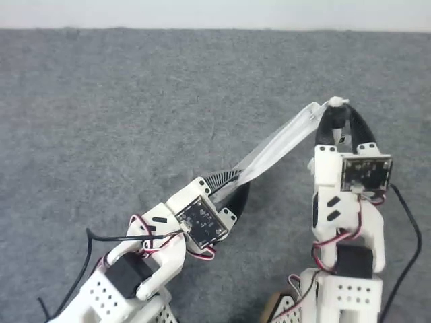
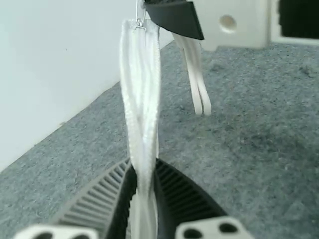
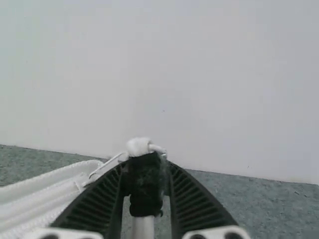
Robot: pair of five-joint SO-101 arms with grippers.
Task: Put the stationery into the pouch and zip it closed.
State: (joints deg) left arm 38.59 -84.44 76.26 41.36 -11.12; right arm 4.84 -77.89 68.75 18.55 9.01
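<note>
Above the grey felt table (image 1: 135, 101), the slim white mesh pouch (image 1: 279, 149) hung stretched from centre toward 2 o'clock in the high view, likely held taut so the zip could run. The left gripper (image 1: 236, 183) was clamped on its 7 o'clock end as an anchor; the right gripper (image 1: 340, 109) was closed on the small white knotted zip pull (image 3: 138, 147) at the 1 o'clock end.

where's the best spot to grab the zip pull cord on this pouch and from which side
The knotted end of the pull cord, from the pouch end opposite the left end effector. The pouch is stretched between both arms, so a pinch there, as the right end effector has, pulls along the zip.
</note>
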